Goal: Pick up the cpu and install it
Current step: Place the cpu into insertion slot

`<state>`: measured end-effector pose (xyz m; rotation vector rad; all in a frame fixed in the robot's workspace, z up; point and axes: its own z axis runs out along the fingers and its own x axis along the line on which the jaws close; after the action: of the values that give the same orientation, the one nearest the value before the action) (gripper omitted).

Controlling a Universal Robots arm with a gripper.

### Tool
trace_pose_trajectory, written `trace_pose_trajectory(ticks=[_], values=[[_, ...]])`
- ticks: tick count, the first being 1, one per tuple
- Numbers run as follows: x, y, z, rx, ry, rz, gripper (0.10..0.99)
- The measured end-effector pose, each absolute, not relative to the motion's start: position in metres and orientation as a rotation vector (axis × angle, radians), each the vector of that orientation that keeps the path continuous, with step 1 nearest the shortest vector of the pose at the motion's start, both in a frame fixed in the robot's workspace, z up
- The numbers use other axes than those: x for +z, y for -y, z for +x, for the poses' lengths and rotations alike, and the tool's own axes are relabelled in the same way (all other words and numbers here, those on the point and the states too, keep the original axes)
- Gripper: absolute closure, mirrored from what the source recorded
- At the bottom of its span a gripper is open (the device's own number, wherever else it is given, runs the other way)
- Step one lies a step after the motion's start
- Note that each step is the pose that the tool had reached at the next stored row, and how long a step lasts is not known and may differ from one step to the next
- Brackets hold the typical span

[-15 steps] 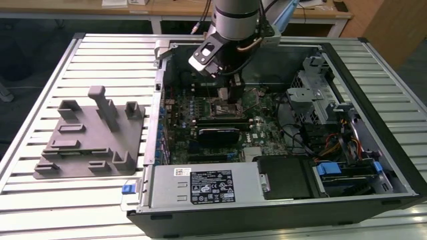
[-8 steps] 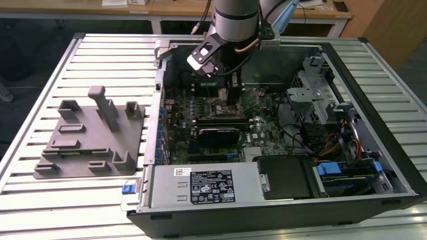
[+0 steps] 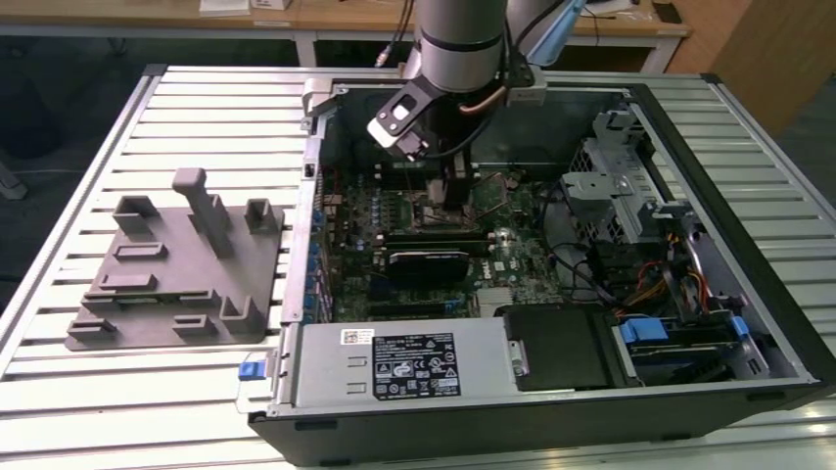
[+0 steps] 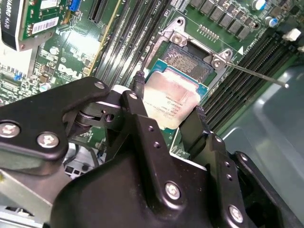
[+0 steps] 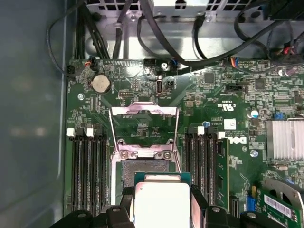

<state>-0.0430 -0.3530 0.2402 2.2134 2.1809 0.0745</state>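
The grey plastic holder block (image 3: 176, 269) is seen at the exterior view's left. Rightward, the small silvery-topped square cpu (image 4: 175, 100) is clamped in the black pincer (image 4: 168, 97) just over the open motherboard socket (image 4: 190, 61); seating is judged outstanding.

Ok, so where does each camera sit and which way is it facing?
Exterior view: off the arm, looking down into the open computer case on the slatted table; the arm reaches into it.
Second wrist view: on the wrist, behind the gripper, looking along its fingers at the cpu.
First wrist view: on the wrist, looking down on the motherboard; fingertips flank the cpu.
Shared: both wrist views show the cpu gripped over the open socket.
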Motion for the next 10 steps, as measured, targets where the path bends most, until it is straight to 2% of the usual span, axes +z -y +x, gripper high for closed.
trace_pose_trajectory(ticks=[10], values=[[0.223,0.352,-0.042,0.073,-2.210,2.183,0.541]])
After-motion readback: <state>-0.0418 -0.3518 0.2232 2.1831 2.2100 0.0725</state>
